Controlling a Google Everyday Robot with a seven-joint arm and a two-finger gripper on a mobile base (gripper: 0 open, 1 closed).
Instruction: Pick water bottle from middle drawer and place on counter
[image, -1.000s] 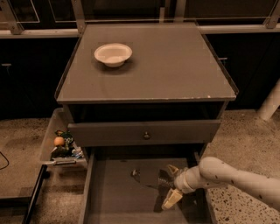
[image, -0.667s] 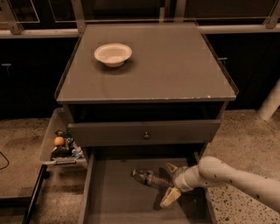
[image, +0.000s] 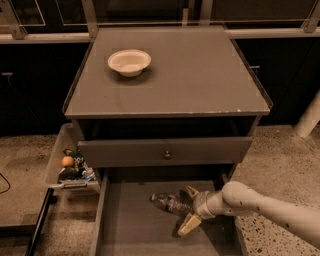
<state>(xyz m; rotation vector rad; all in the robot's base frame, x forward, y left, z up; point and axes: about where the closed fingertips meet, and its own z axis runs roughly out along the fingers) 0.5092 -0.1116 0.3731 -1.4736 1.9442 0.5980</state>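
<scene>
Obs., hidden parts: small clear ribbed plastic water bottle (image: 167, 203) lies on its side over the wide shallow grey middle drawer (image: 131, 231), at 6 o'clock in view. Its neck points to 9 o'clock. The base end is covered by my gripper (image: 190, 208), and the label colours and cap are too dim to read. My gripper's two tan fingers (image: 190, 225) bracket that base end from 12 and 6 o'clock, not yet closed on the bottle. A dark shadow sits on the drawer floor under them. The drawer's front edge is cut off at the bottom of view.

Change: one second ago only a small dark stub showed to the left of my gripper. Now most of the bottle's length is exposed. My gripper sits slightly higher in view and a little to the left.

Pose: white arm (image: 272, 210) enters from 4 o'clock, forearm nearly level, wrist bent toward 9 o'clock.

Surroundings: narrower grey drawer front with small round knob (image: 167, 154) just above. Flat square grey counter (image: 190, 75) at 12 o'clock, with a shallow white bowl (image: 129, 61) on it toward 11 o'clock. Clear side bin (image: 59, 150) at 9 o'clock, contents indistinct.
</scene>
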